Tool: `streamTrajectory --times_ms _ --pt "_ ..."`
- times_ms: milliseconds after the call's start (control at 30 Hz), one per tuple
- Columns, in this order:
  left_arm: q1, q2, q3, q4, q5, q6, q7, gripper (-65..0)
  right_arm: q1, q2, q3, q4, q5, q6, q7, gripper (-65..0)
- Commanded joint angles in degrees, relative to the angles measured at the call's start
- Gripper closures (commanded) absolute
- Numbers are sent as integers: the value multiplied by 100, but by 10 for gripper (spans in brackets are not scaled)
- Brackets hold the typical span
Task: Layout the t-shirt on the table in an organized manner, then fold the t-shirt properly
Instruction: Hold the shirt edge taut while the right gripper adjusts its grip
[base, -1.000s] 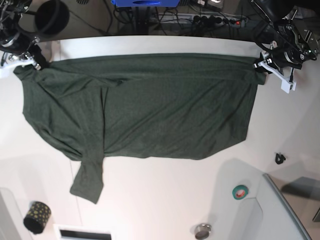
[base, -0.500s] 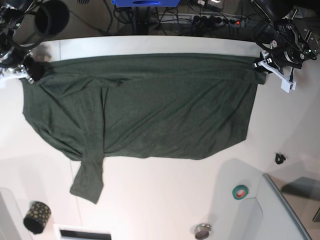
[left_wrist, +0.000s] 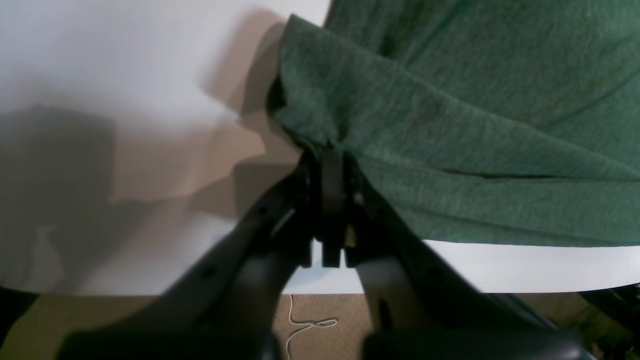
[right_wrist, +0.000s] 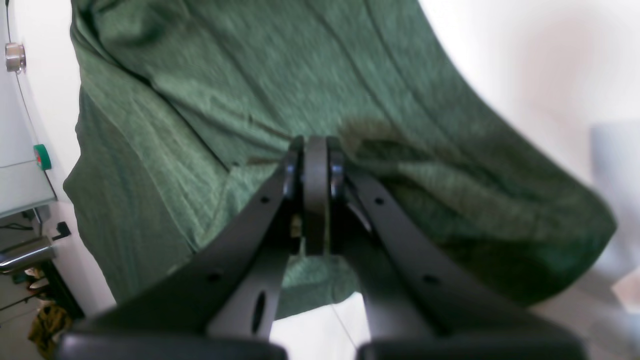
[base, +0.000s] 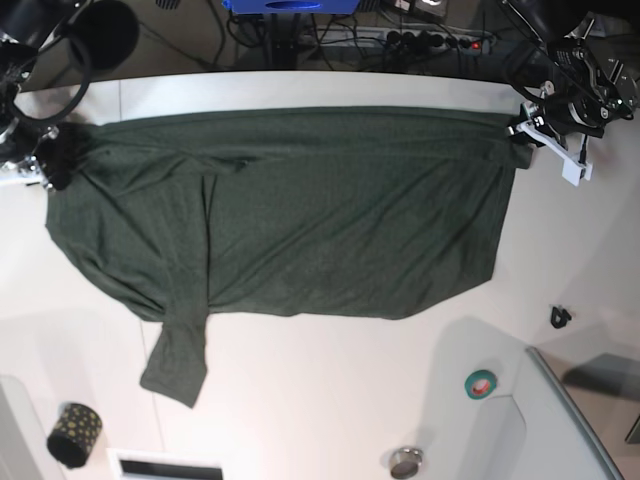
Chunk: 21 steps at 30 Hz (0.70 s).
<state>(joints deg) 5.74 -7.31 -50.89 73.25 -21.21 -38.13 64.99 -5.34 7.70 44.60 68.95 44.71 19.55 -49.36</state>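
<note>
The dark green t-shirt (base: 300, 215) lies spread across the white table (base: 330, 400), with one sleeve hanging toward the near side at the left. My left gripper (base: 521, 134) is at the shirt's far right corner. In the left wrist view this gripper (left_wrist: 331, 150) is shut on a bunched fold of the t-shirt (left_wrist: 450, 125). My right gripper (base: 55, 165) is at the shirt's far left corner. In the right wrist view that gripper (right_wrist: 315, 145) is shut on nothing, its tips resting on the t-shirt (right_wrist: 225, 100).
A green tape roll (base: 481, 383), a small black clip (base: 560, 317) and a round metal piece (base: 405, 462) lie near the grey tray (base: 570, 420) at the near right. A black dotted cup (base: 74, 433) stands at the near left. Cables and a power strip lie beyond the far edge.
My right gripper has moved toward the near side and slightly outward, sliding over the shirt's far left corner. The left gripper and its corner have stayed put.
</note>
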Motion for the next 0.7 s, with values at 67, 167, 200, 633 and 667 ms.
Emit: streamTrajectory --times_ms 67,167,200,633,667 --pt "-33 -91 -5 72 -63 -7 -51 0 -15 148 19 644 123 388 18 -8" --pt "-16 -91 -14 72 -63 -7 -51 0 -490 -124 186 1532 175 212 -149 -11" --pt "-16 -91 -23 72 -63 -7 -51 0 -692 -362 468 1892 219 1 -149 -15" --pt "-24 -82 -5 64 -72 -7 -51 0 -1211 -1135 933 1435 342 -254 -149 -398" --pt "-24 -82 -14 64 -72 -7 -51 0 -1167 -1100 933 1277 351 -254 -149 -393"
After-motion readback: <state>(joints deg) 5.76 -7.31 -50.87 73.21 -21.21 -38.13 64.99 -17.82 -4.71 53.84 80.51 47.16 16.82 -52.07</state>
